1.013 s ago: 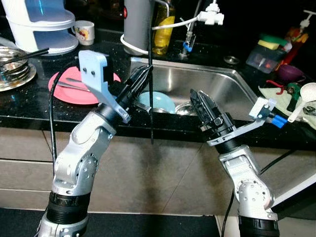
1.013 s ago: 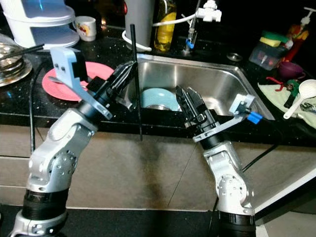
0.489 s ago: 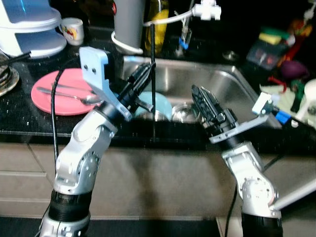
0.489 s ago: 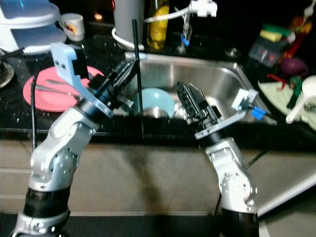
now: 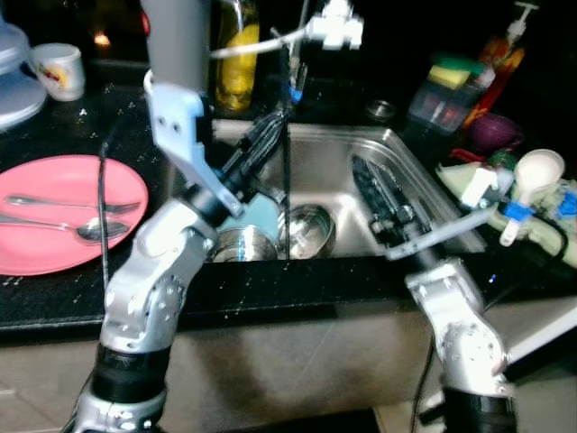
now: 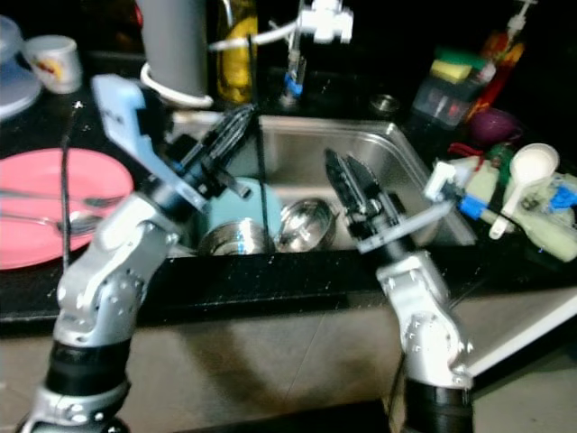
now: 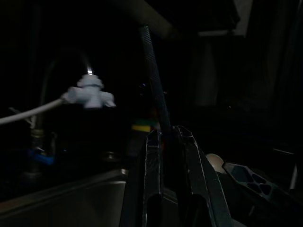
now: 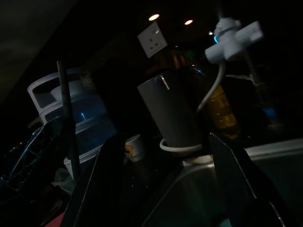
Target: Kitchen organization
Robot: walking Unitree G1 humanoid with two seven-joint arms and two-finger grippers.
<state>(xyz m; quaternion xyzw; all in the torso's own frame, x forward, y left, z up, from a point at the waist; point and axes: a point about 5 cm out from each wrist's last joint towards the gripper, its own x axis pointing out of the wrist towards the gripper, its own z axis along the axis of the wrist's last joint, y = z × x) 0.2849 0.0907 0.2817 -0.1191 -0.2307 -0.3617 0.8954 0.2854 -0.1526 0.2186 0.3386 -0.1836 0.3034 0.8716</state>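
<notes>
Chopstick [image 5: 286,194] stands upright at frame centre over the sink [image 5: 338,167], clamped in my left end effector [image 5: 267,144]. My right end effector [image 5: 370,180], fingers apart, hovers beside it. Next I judge: carry it somewhere proper, perhaps the pink plate [image 5: 72,216].

Both head views are softened by motion blur and lit dimly from above, with the background lost in black. Glare is thrown off the steel sink [image 5: 424,194]. The wrist views are very dark; two ceiling lights [image 8: 153,17] are seen.
</notes>
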